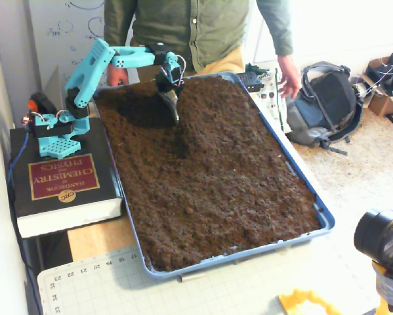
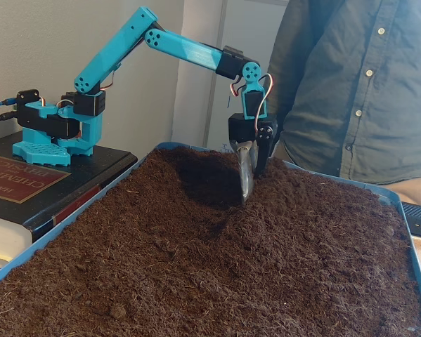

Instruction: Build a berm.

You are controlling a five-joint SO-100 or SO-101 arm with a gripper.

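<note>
Where soil slopes: crumbly berm (dark brown)

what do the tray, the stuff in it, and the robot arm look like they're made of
Tray: likely plastic, smooth blue rim with soft sheen.
Fill, heaped into the berm: loose dark brown soil, crumbly and matte.
Arm: probably printed plastic, matte turquoise; its hand carries a greyish, metallic-looking blade.

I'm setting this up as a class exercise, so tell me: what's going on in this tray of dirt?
A small blue robot arm, mounted on a thick book, has its gripper dug into the soil in a blue tray. It is at the far end, against the side of a low ridge with a shadowed hollow beside it. A person stands behind the tray.
</note>
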